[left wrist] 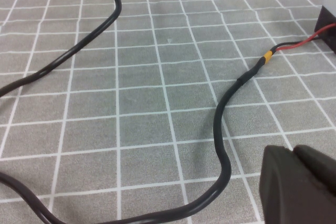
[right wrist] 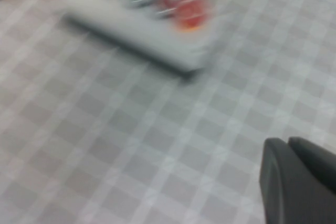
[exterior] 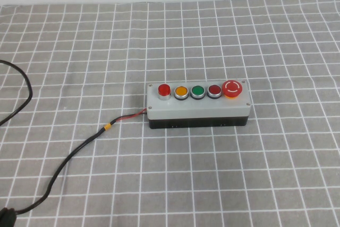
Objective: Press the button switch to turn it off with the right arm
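Observation:
The button switch [exterior: 164,90] is the small bright-red round button on a silver collar at the left end of the grey five-button box [exterior: 197,107]. Only a bit of my left gripper shows in the high view, at the near left corner. My right gripper [right wrist: 289,142] hangs above the checked cloth, well short of the box [right wrist: 142,24], which is blurred in the right wrist view; its two dark fingers lie together and hold nothing. My left gripper [left wrist: 295,151] is shut and empty, near the box's black cable [left wrist: 226,124], with a corner of the box [left wrist: 328,17] at the edge of that view.
On the box, to the right of the switch, sit an orange button [exterior: 181,92], a green one [exterior: 198,91], a dark red flat one [exterior: 214,90] and a large red mushroom button [exterior: 232,88]. The black cable [exterior: 79,147] runs off the box's left end toward the near left edge.

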You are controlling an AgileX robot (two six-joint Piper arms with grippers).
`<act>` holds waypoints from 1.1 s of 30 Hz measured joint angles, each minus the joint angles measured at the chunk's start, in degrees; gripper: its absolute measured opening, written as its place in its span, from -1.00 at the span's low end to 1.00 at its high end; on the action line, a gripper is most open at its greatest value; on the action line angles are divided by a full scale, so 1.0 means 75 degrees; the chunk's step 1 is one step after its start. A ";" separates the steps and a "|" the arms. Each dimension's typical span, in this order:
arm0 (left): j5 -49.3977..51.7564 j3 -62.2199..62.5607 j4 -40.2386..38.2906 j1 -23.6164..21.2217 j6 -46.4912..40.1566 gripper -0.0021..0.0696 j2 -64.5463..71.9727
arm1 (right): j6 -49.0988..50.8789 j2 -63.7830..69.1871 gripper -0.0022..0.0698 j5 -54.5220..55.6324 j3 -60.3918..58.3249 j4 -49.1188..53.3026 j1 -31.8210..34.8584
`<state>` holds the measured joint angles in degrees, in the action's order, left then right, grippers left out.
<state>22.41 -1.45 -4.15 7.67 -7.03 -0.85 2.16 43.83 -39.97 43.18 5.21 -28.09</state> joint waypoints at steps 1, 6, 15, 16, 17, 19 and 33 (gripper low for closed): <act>0.0000 0.0000 0.0000 0.0000 0.0000 -0.95 0.0000 | -0.0054 -0.0258 -0.99 0.0533 -0.0483 0.0134 0.0320; 0.0000 0.0000 0.0000 0.0000 0.0000 -0.95 0.0000 | -0.0122 -0.1671 -0.99 0.3684 -0.3350 0.1017 0.1839; 0.0000 0.0000 0.0000 0.0000 0.0000 -0.95 0.0000 | 0.0207 -0.3838 -0.99 0.6387 -0.5847 -0.0267 0.3289; 0.0000 0.0000 0.0000 0.0000 0.0000 -0.95 0.0000 | 0.0219 -0.4043 -0.99 0.6387 -0.5904 -0.0314 0.3334; 0.0000 0.0000 0.0000 0.0000 0.0000 -0.95 0.0000 | 0.0219 -0.4205 -0.99 0.6359 -0.5942 -0.0356 0.3352; 0.0000 0.0000 0.0000 0.0000 0.0000 -0.95 0.0000 | 0.0236 -0.4580 -0.99 0.6184 -0.5946 -0.0410 0.3382; 0.0000 0.0000 0.0000 0.0000 0.0000 -0.95 0.0000 | 0.0240 -0.5909 -0.99 0.4711 -0.5946 -0.0521 0.3088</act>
<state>22.41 -1.45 -4.15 7.67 -7.03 -0.85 3.95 -0.49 -4.64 -1.41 1.31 -4.93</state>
